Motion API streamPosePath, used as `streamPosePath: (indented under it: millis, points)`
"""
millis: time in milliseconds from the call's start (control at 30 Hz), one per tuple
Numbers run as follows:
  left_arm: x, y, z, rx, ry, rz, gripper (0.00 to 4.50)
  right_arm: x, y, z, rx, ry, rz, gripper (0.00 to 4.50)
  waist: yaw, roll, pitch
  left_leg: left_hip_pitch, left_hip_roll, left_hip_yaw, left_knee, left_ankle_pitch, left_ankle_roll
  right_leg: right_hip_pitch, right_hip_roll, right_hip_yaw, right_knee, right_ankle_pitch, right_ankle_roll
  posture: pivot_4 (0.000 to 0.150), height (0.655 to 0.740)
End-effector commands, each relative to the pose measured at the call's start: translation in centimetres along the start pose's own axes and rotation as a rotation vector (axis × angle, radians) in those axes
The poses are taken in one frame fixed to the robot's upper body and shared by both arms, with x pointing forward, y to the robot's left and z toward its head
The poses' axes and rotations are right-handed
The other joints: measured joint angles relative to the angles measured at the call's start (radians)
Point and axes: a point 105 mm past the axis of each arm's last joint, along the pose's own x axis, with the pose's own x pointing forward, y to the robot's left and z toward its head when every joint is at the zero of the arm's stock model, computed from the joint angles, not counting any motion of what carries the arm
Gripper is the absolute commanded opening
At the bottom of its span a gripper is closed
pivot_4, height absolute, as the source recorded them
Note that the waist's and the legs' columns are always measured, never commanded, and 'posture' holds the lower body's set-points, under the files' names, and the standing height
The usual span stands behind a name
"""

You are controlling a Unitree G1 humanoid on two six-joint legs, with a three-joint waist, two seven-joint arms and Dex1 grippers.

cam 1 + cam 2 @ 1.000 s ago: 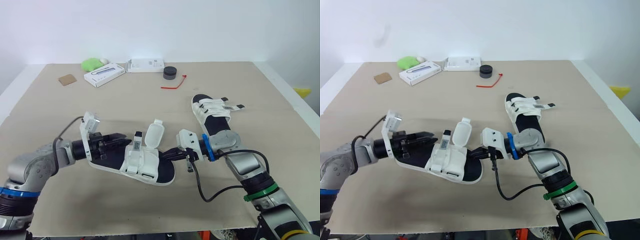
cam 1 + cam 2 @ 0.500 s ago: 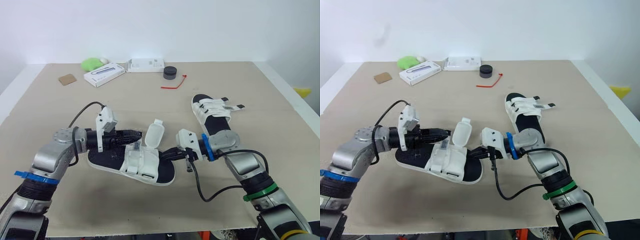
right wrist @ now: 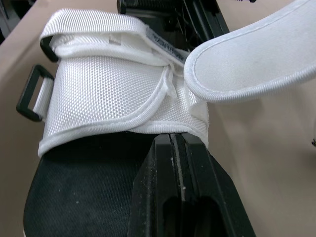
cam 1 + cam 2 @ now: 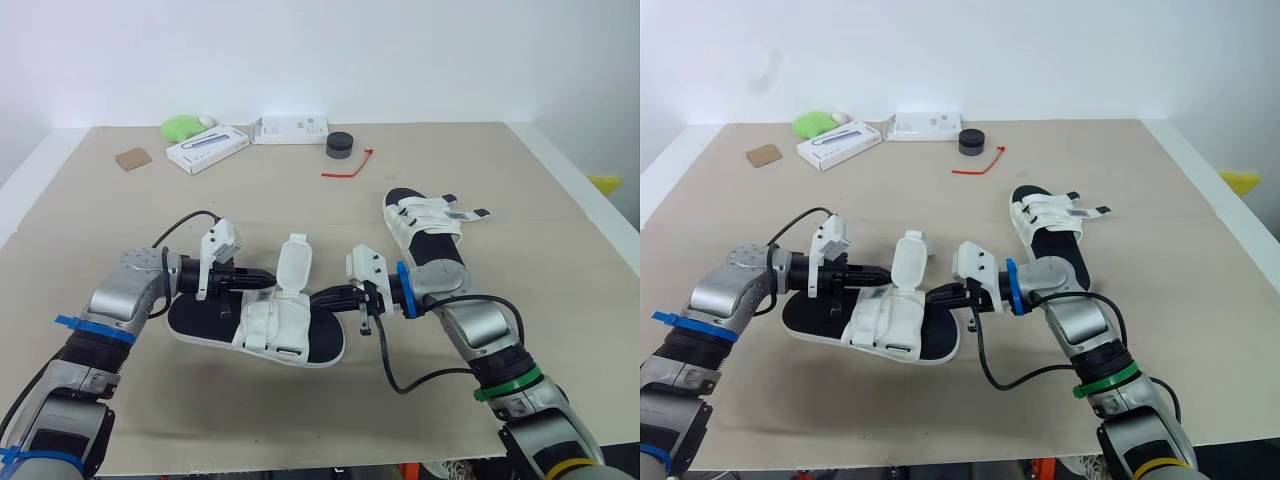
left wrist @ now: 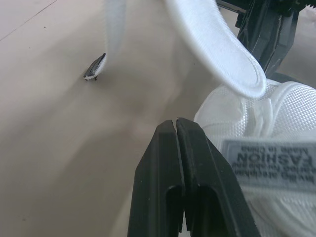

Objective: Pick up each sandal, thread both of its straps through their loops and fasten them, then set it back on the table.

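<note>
The sandal (image 4: 268, 322) looked light — floppy strap (image 4: 293, 265), stiffer sole (image 4: 195, 317). Left gripper (image 4: 267, 283) and right gripper (image 4: 319, 298) were pinched closed beside it; the strap's tip seemed the handhold.

- Left and right eye views: 2 head cameras side by side, looking forward and down over most of the desk (image 4: 300, 190), with nearly the same field, slightly offset sideways.
- Left wrist view: very close, looking along the left hand (image 5: 176, 123) at the near sandal (image 5: 276, 113).
- Right wrist view: equally close, along the right hand (image 3: 173, 140) from the opposite side; both wrist views share the sandal's raised strap (image 3: 256, 64).
</note>
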Motion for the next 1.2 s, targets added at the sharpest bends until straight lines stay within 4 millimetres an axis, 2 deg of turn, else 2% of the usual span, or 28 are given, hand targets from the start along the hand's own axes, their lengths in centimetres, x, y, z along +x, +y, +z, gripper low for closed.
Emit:
streamPosePath:
  millis: [33,333,567,633,700,733,767,800,933,1067,1200]
  points:
    - [0.2,0.1,0.0,0.023,0.017,-0.004,0.08,0.0,-0.6,2.7,-0.088,-0.066,-0.021,0.00,0.000,0.000,0.000,0.000,0.000,0.000,0.000,0.000,0.000,0.000,0.000,0.000,0.000,0.000,0.000,0.150,0.7400]
    - [0.3,1.2,0.4,0.033,-0.015,0.072,0.08,-0.4,-2.2,2.2,-0.099,-0.040,-0.069,0.00,0.000,0.000,0.000,0.000,0.000,0.000,0.000,0.000,0.000,0.000,0.000,0.000,0.000,0.000,0.000,0.150,0.7400]
    - [-1.5,1.7,2.4,0.065,-0.070,0.094,0.08,-0.9,-2.0,1.9,-0.085,-0.026,-0.052,0.00,0.000,0.000,0.000,-0.001,0.000,0.000,0.000,0.000,0.000,-0.001,-0.001,0.000,0.000,0.000,0.000,0.150,0.7400]
    - [-1.9,1.5,3.3,0.067,-0.095,0.080,0.00,-1.2,-1.8,1.7,-0.063,-0.014,-0.037,0.62,0.000,0.000,0.000,-0.001,0.000,0.000,0.000,0.000,0.000,-0.001,-0.001,0.000,0.000,0.000,0.000,0.150,0.7400]
    - [-2.3,0.3,4.5,0.081,-0.124,0.031,0.00,-1.9,-1.0,1.6,-0.051,-0.004,0.000,1.08,0.000,0.000,0.000,-0.001,0.000,0.000,0.000,0.000,0.000,-0.001,-0.001,0.000,0.000,0.000,0.000,0.150,0.7400]
    - [-2.4,-0.4,4.9,0.093,-0.129,0.010,0.00,-2.3,-0.5,1.6,-0.046,0.000,0.022,1.46,0.001,0.000,0.000,-0.002,-0.001,0.000,0.000,0.000,0.000,-0.001,-0.001,0.000,0.000,0.000,0.000,0.150,0.7400]
    - [-2.5,-0.9,5.1,0.102,-0.124,-0.006,0.00,-2.6,-0.1,1.7,-0.046,0.003,0.037,2.18,0.001,0.000,0.000,-0.004,-0.001,-0.001,0.000,0.000,0.000,-0.003,-0.001,0.000,0.000,0.000,0.001,0.150,0.7400]
    - [-2.5,-1.5,5.0,0.110,-0.115,-0.020,0.00,-2.8,0.3,1.6,-0.044,0.012,0.050,2.35,0.001,0.000,0.000,-0.005,-0.001,-0.001,0.000,0.000,0.000,-0.004,-0.002,0.000,0.000,0.000,0.001,0.150,0.7400]
    - [-3.5,-2.9,4.5,0.107,-0.080,-0.025,0.00,-2.6,1.1,1.0,-0.068,0.036,0.058,3.94,-0.002,0.000,0.000,-0.005,0.000,0.000,0.000,-0.002,0.002,-0.005,-0.003,-0.001,0.001,0.000,0.001,0.150,0.7400]
    - [-4.2,-2.9,3.6,0.103,-0.050,0.018,0.00,-1.6,0.2,0.5,-0.102,0.043,0.013,3.94,0.000,0.000,0.000,-0.005,0.000,0.000,0.000,-0.001,0.000,-0.005,-0.002,-0.001,0.000,0.000,0.001,0.150,0.7400]
    - [-4.5,-2.9,3.7,0.102,-0.061,0.039,0.00,-0.8,-0.7,0.5,-0.096,0.023,-0.017,3.94,0.000,0.000,0.000,-0.004,0.000,0.000,0.001,0.001,-0.001,-0.005,-0.002,0.000,0.001,-0.002,0.006,0.150,0.7400]
